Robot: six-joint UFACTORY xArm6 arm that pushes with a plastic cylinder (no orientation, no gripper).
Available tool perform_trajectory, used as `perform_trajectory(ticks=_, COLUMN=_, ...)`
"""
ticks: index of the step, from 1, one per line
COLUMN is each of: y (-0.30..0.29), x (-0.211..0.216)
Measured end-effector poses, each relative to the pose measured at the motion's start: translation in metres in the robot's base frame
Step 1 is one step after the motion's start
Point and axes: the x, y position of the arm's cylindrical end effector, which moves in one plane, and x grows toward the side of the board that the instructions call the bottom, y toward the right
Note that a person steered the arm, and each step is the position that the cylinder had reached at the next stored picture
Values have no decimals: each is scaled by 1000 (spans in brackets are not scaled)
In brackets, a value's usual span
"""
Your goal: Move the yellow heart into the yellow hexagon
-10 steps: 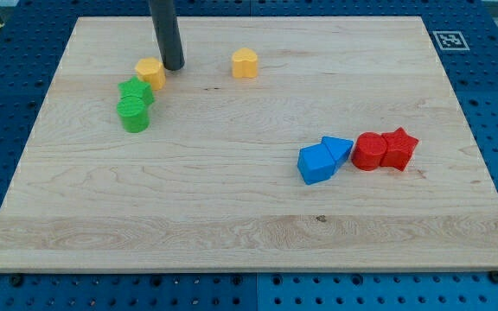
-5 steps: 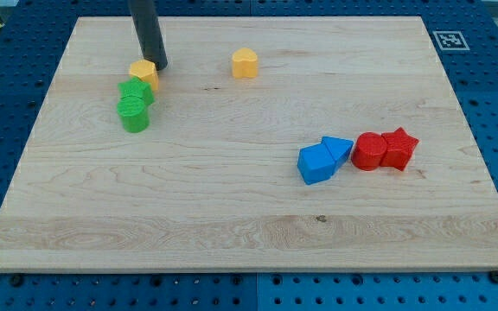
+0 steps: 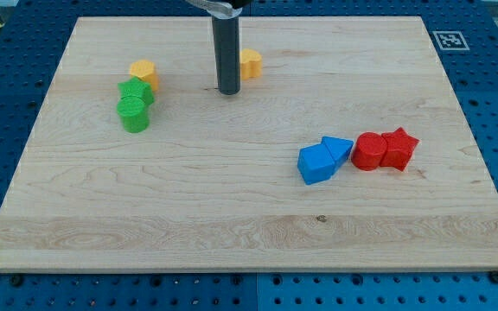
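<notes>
The yellow heart [image 3: 251, 64] lies near the view's top centre, partly hidden behind my rod. My tip [image 3: 227, 90] rests on the board just left of and below the heart, close to it; contact cannot be told. The yellow hexagon [image 3: 143, 72] sits at the upper left, about a hundred pixels left of my tip, touching the green blocks below it.
Two green blocks [image 3: 134, 105] stack against the hexagon's lower side. A blue cube [image 3: 315, 163] and blue triangle [image 3: 336, 149] sit right of centre, with a red cylinder [image 3: 370, 150] and red star [image 3: 399, 148] beside them. The blue table [image 3: 232, 216] has a marker tag [image 3: 450, 39] at top right.
My tip has left the yellow hexagon's right side and moved right across the board to the yellow heart's left. The hexagon was nudged slightly left earlier. The heart has shifted slightly right; other blocks have not moved.
</notes>
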Motion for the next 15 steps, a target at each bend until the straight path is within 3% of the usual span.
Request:
perform_trajectory(ticks=1, y=55, x=14)
perform_trajectory(ticks=6, y=62, x=-10)
perform_trajectory(ticks=8, y=18, x=-33)
perform_trajectory(ticks=10, y=71, x=-55)
perform_trajectory(ticks=12, y=-2, x=-65)
perform_trajectory(ticks=15, y=-4, x=-51)
